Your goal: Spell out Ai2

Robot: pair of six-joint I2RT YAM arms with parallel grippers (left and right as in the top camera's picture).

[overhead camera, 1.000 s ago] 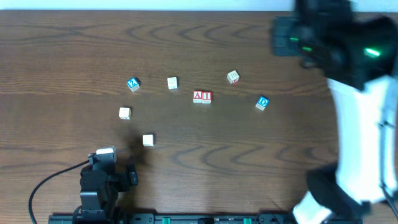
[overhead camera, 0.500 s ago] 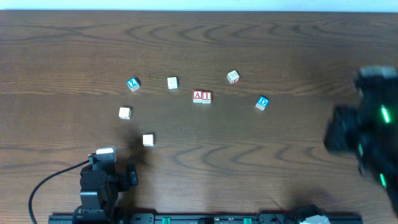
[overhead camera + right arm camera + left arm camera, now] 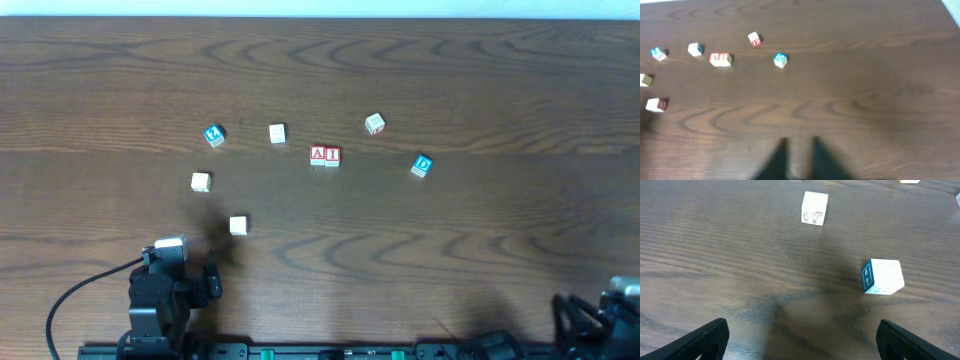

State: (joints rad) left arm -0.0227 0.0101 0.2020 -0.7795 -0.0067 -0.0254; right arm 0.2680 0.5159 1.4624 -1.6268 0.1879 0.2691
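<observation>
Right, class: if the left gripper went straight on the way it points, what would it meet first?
Probably the near cube with a blue side: it lies in line with one finger of the left gripper. Past it, the pale cow-drawing cube sits nearer the centre line. Its height is unclear.

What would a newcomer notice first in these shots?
The red "A" cube and red "I" cube sit touching, side by side, mid-table, already reading AI. The blue "2" cube lies apart to their left in the overhead view, beyond a pale cube. The left claw gapes wide open at the near edge, holding nothing.
</observation>
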